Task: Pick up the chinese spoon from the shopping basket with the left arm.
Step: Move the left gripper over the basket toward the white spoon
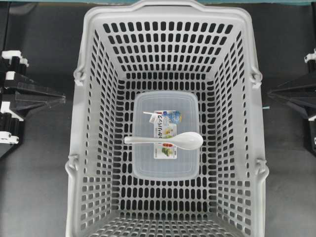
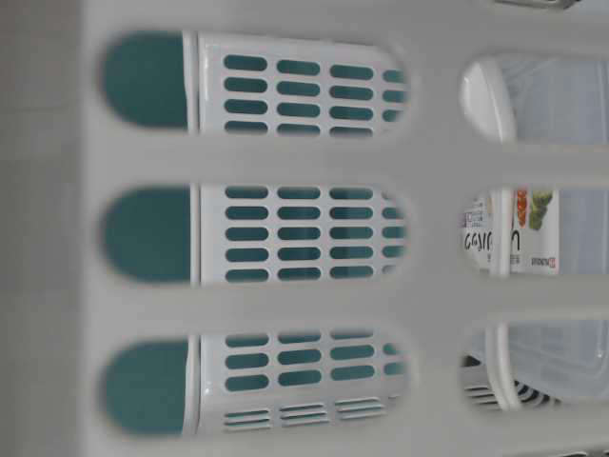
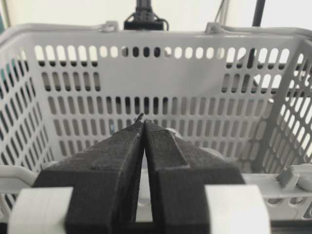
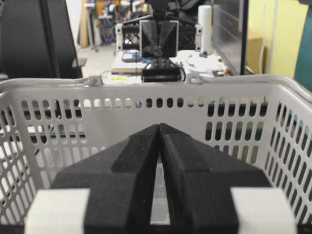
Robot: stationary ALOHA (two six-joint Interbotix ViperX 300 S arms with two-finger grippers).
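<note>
The white chinese spoon [image 1: 168, 140] lies across the lid of a clear container on the floor of the grey shopping basket [image 1: 168, 9], with its bowl to the right and its handle to the left. In the table-level view the spoon [image 2: 497, 238] shows through the basket's slots. My left gripper [image 1: 62, 98] is shut and empty, outside the basket's left wall. In the left wrist view its tips [image 3: 144, 122] meet in front of the basket wall [image 3: 195, 97]. My right gripper [image 1: 270, 94] is shut and empty, outside the right wall; its tips [image 4: 159, 126] touch. The spoon is hidden in both wrist views.
The clear rectangular lidded container [image 1: 167, 163] with a colourful label [image 1: 165, 126] lies in the middle of the basket floor under the spoon. The basket's tall slotted walls [image 4: 146, 92] stand between both grippers and the spoon. Dark table [image 1: 34, 187] lies on either side.
</note>
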